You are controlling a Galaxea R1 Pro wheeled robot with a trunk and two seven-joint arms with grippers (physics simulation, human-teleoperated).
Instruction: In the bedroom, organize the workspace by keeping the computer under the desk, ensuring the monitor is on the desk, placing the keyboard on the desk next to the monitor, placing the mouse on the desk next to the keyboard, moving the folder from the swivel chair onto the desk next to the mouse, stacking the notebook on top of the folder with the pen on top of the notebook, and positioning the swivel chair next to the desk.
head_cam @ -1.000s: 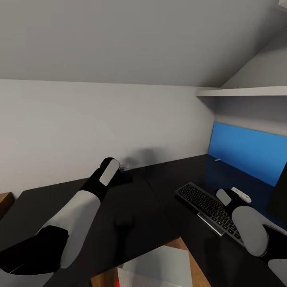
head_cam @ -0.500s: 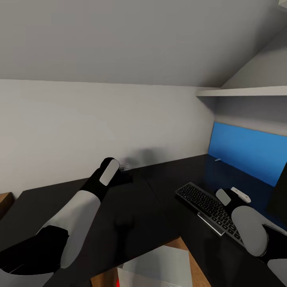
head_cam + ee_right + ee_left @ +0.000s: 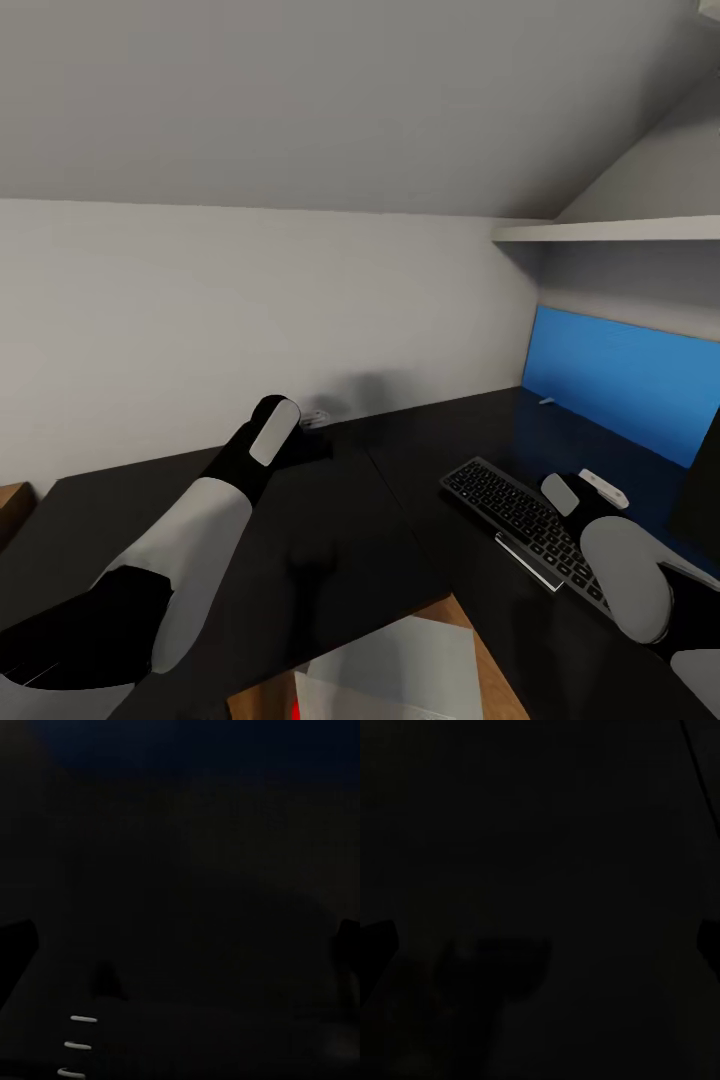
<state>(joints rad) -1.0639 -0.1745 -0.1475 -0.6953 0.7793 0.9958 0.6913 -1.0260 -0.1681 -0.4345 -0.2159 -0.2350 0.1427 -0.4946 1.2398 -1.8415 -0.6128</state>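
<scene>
The desk (image 3: pixel 340 520) has a glossy black top that spans the head view. The dark keyboard (image 3: pixel 500 515) lies on its right part, beside the black monitor (image 3: pixel 703 480), whose edge shows at the far right. My left gripper (image 3: pixel 318 420) hovers low over the desk near the back wall. My right gripper (image 3: pixel 600 488) sits just past the keyboard's far side. Both wrist views are dark: the left gripper (image 3: pixel 540 945) and the right gripper (image 3: pixel 180 945) have their fingertips wide apart with nothing between them. The pale grey computer (image 3: pixel 400 660) with a red light shows below the desk's front edge.
A blue wall panel (image 3: pixel 620 380) backs the desk's right side, under a white shelf (image 3: pixel 610 230). A tiny white object (image 3: pixel 547 401) lies on the desk by the panel, too small to identify. A white wall runs behind the desk. Wooden floor (image 3: pixel 500 680) shows beside the computer.
</scene>
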